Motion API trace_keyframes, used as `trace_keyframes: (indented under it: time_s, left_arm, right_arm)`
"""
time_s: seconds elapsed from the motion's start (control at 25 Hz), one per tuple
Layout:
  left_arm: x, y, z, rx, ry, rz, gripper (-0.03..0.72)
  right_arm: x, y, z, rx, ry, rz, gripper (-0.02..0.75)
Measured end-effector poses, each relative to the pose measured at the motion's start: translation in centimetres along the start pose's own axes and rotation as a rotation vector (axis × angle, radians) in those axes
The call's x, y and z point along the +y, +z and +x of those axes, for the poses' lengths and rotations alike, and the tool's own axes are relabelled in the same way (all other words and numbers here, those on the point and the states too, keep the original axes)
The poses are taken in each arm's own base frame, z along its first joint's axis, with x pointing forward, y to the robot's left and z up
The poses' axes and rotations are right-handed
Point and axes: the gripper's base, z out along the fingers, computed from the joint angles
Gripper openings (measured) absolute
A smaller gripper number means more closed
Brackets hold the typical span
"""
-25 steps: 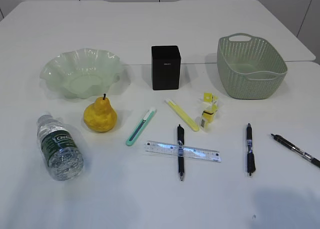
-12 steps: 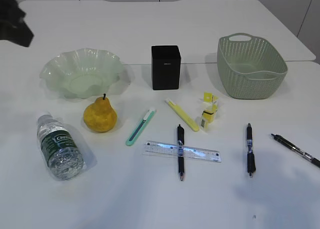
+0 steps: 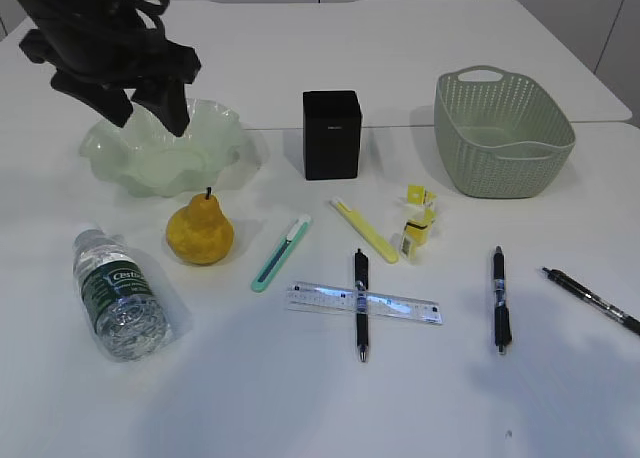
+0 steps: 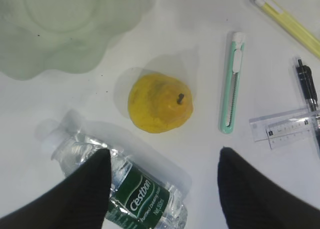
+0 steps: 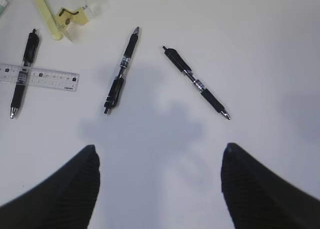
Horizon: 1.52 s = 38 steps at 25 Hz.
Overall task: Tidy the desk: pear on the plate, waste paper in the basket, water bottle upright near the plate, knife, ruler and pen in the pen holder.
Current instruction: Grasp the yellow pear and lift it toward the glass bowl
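The yellow pear (image 3: pixel 201 232) (image 4: pixel 159 103) stands in front of the pale-green plate (image 3: pixel 110 143). Left of it the water bottle (image 3: pixel 118 295) (image 4: pixel 135 194) lies on its side. My left gripper (image 3: pixel 150 113) (image 4: pixel 164 151) hangs open and empty above them. A teal knife (image 3: pixel 281 253), a clear ruler (image 3: pixel 400 306) across a black pen (image 3: pixel 361 328) and yellow waste paper (image 3: pixel 419 221) lie mid-table. The black pen holder (image 3: pixel 332 134) and green basket (image 3: pixel 503 143) stand behind. My right gripper (image 5: pixel 160 146) is open over bare table near two pens (image 5: pixel 121 71) (image 5: pixel 196 83).
A yellow knife-like stick (image 3: pixel 365 229) lies beside the paper scraps. Two more black pens (image 3: pixel 498 298) (image 3: pixel 590 300) lie at the right. A seam between two tabletops (image 3: pixel 400 128) runs behind the pen holder.
My left arm has come into the exterior view from the upper left and now hangs over the plate. Nothing on the table has moved.
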Motion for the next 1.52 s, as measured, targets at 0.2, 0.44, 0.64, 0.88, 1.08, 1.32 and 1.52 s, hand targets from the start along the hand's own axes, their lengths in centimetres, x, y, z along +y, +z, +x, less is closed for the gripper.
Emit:
trace_keyframes:
  time_s: [0.2,0.44,0.64,0.88,1.08,1.32,1.52]
  left_arm:
    - [-0.3,3.1,-1.0,0.055,-0.027,0.009,0.479]
    - [-0.5,6.3,-1.0,0.119,-0.061,0.014,0.48]
    - [-0.5,8.2,-1.1,0.124,-0.081,0.011,0.48]
    - [-0.6,10.4,-1.1,0.153,-0.098,0.019,0.48]
    - [-0.7,11.5,-0.9,0.177,-0.104,0.023,0.479]
    - [-0.7,13.1,-0.5,0.21,-0.112,0.025,0.479]
    - [-0.7,13.7,-0.4,0.224,-0.113,0.025,0.479]
  right_arm:
    - [0.0,0.2,0.0,0.01,0.004,-0.005,0.557]
    - [0.1,0.2,0.0,0.011,0.006,-0.009,0.557]
    - [0.1,0.2,0.0,0.011,0.009,-0.013,0.557]
    - [0.1,0.2,0.0,0.019,0.008,-0.015,0.557]
    - [0.1,0.2,0.1,0.027,0.008,-0.015,0.557]
    - [0.1,0.2,0.2,0.033,0.008,-0.015,0.557]
    - [0.1,0.2,0.2,0.034,0.008,-0.015,0.557]
